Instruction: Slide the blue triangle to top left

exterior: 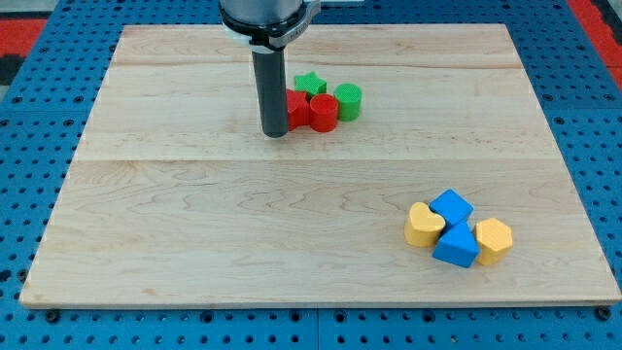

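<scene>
Beyond my tip (276,134): red star block, partly hidden

The arm enters at the view's top, where only its rounded dark-and-grey lower housing (268,17) shows (the rest is cut off by the frame edge). From it a straight dark rod (272,87) hangs upright. The tip (276,133) rests on the desk (243,243) in the upper middle, touching or just beside the left side of a partly hidden red block (297,109), and well apart from the blue triangle (457,246).
</scene>
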